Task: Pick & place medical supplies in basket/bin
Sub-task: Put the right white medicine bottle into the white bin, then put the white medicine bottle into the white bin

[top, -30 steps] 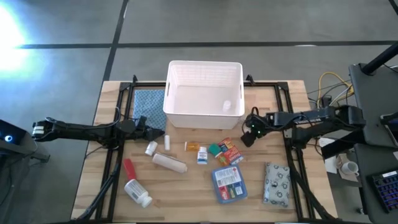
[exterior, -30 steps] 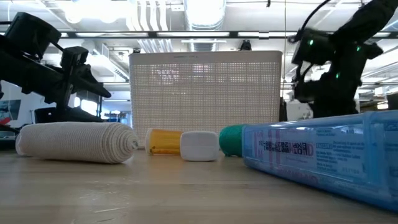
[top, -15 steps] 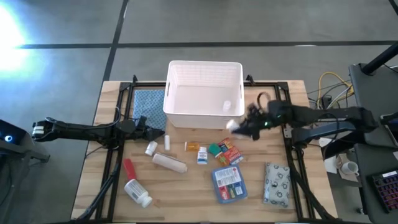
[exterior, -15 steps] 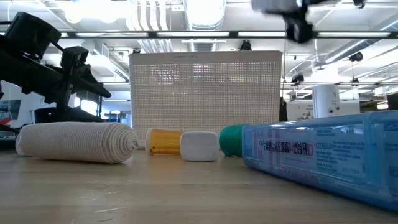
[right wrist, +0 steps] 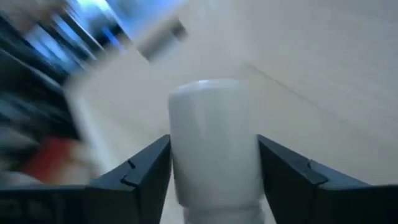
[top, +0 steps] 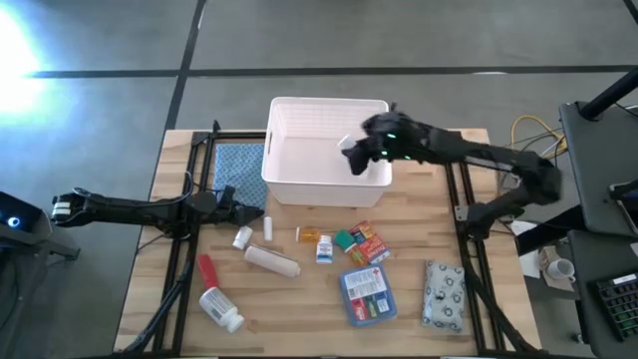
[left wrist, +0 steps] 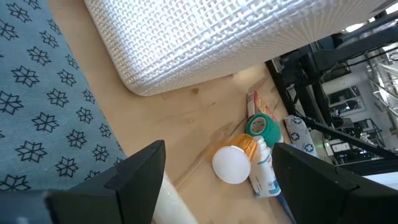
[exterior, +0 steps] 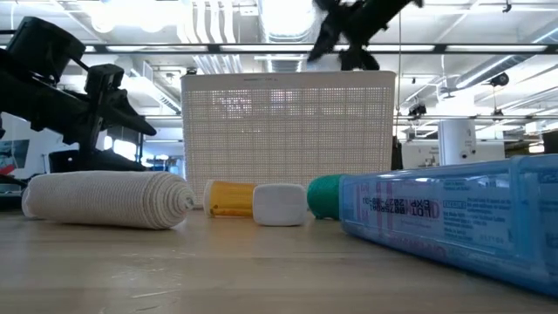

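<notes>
White bottle (right wrist: 214,140) clamped in right pincer (top: 355,158), over basket (top: 299,184).

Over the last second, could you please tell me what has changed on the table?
The right hand swung from the table's right side to over the basket, shut on a small white bottle. The left hand stayed parked beside the blue cloth; the supplies on the wood did not move.

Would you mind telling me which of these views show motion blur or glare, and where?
Right wrist view: background streaked with motion blur, while the held white bottle stays fairly sharp. Low view: the right gripper is smeared above the basket; ceiling lights glare. High view: bright glare at the left edge; the right gripper is slightly soft. Left wrist view: sharp.
</notes>
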`<state>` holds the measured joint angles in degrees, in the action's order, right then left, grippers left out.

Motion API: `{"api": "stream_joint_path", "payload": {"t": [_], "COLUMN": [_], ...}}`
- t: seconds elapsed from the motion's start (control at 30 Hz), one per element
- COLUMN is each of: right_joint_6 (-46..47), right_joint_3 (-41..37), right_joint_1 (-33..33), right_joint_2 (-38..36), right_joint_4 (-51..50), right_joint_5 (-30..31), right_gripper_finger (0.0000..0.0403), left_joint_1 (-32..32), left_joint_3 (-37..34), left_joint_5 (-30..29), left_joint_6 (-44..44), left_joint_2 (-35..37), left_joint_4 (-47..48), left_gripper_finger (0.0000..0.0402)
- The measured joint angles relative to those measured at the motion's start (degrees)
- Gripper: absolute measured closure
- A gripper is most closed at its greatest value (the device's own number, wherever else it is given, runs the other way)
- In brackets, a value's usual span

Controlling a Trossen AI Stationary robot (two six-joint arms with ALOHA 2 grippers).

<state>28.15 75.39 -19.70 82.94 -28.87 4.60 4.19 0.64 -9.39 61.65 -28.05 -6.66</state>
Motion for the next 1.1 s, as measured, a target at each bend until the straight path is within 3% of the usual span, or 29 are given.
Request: {"api": "stream_joint_path", "payload": {"t": [0.17, 0.37, 0.53, 0.67, 0.93, 1.1], "right_joint_6": [-11.0, -17.5, -18.8, -18.5, -16.8, -14.6], "right_joint_3": [11.6, 18.7, 21.5, 22.5, 22.5, 21.7], "right_joint_1": [-0.4, 0.8, 1.0, 0.9, 0.9, 0.7], "right_joint_2": [11.2, 16.5, 15.7, 13.3, 10.3, 10.4], "right_joint_4": [-14.9, -15.9, -15.8, -15.8, -15.8, -15.9], "right_joint_5": [5.7, 8.1, 10.6, 12.5, 18.5, 18.5], "right_gripper_finger": [0.0148, 0.0117, 0.0103, 0.0097, 0.0096, 0.0095], "left_joint_1": [0.0, 0.0, 0.0, 0.0, 0.0, -0.7], "left_joint_3": [0.0, 0.6, 2.2, 6.7, 25.5, 33.3], "left_joint_5": [0.8, 6.3, 7.8, 7.0, 3.4, 3.6], "left_joint_6": [5.8, 6.3, 6.8, 7.9, 8.0, 8.0], "left_joint_2": [0.0, 0.0, 0.0, -0.1, -6.1, -14.5], "left_joint_4": [-0.8, -0.9, 2.5, 14.0, 53.0, 60.6], "left_gripper_finger": [0.0128, 0.0128, 0.0128, 0.0128, 0.0128, 0.0128]}}
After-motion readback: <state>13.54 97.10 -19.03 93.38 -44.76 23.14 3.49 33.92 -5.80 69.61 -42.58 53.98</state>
